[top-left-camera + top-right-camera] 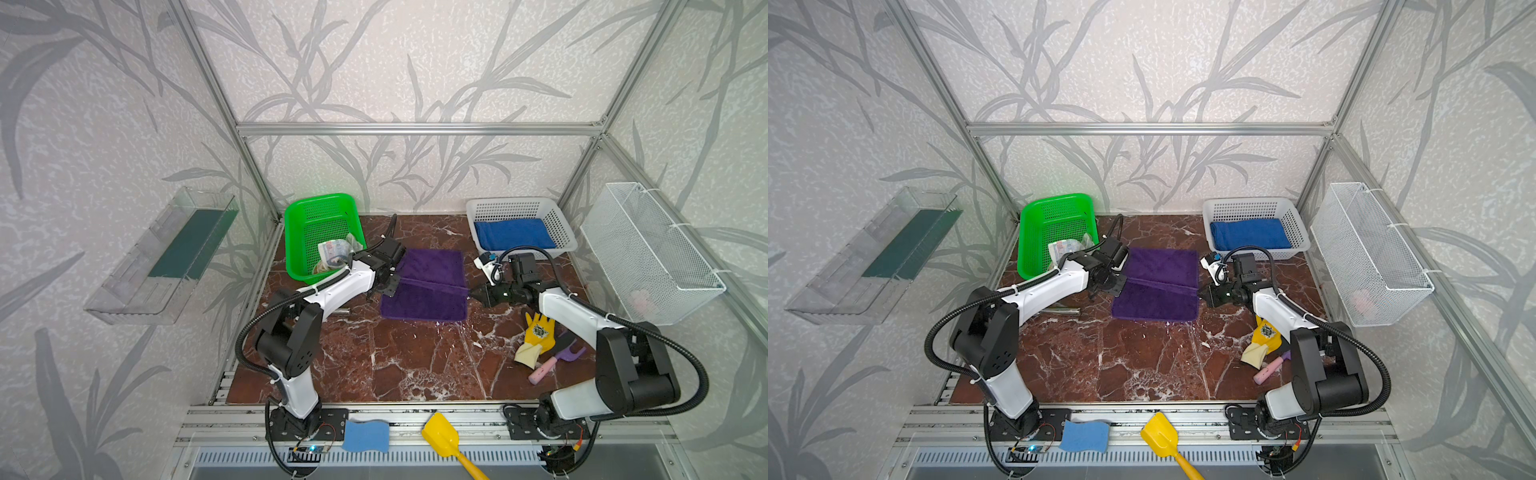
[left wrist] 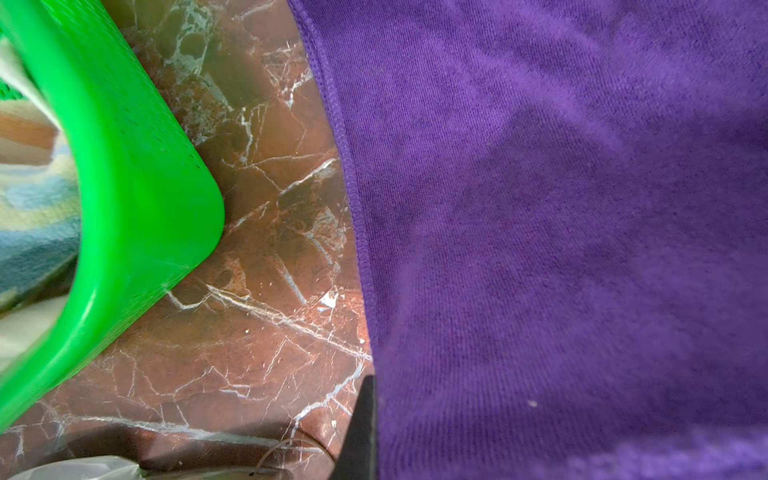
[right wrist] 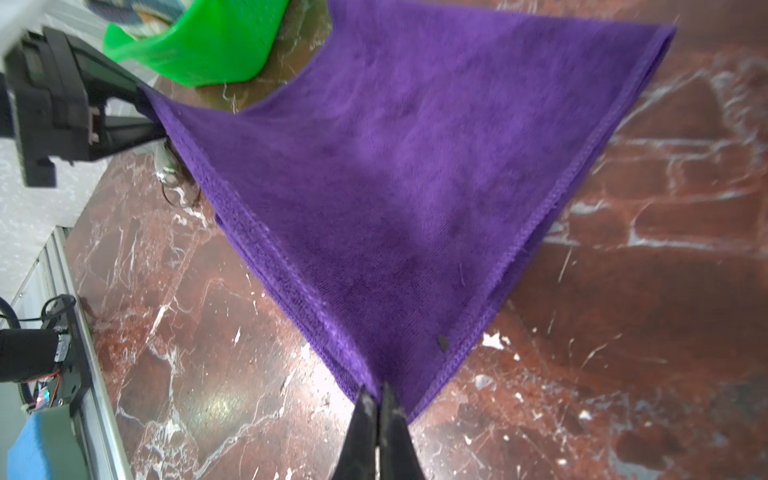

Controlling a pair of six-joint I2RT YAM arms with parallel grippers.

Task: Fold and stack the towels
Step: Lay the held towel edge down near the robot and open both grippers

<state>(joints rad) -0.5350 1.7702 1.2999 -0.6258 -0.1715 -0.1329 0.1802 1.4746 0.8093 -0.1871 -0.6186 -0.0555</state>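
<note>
Nearest us, on the metal rail (image 1: 478,419) at 6 o'clock, lay a blue sponge (image 1: 365,435) and a yellow scoop (image 1: 441,434). Just past them began the brown marble bench (image 1: 395,365), with a yellow glove (image 1: 539,334) and a pink-handled tool (image 1: 544,370) lying together at 4 o'clock.

We found the purple towel (image 1: 428,291) at the middle of the bench, a little toward 12 o'clock. It was doubled over, with a crease running across it from 9 to 3. Our left claw (image 1: 390,286) was pressed together on the towel's 9 o'clock edge. Our right claw (image 3: 380,401) pinched the corner at the 3 o'clock end of that crease. In the right wrist view the cloth hung taut between the two, lifted off the marble.

Farther back, at 10 o'clock, a green basket (image 1: 324,208) held the crumpled cream towel (image 1: 332,253) with printed letters. The basket's corner stood near the purple cloth but apart from it. At 2 o'clock we saw the blue towel (image 1: 515,233) folded flat inside a white basket (image 1: 511,210).
</note>
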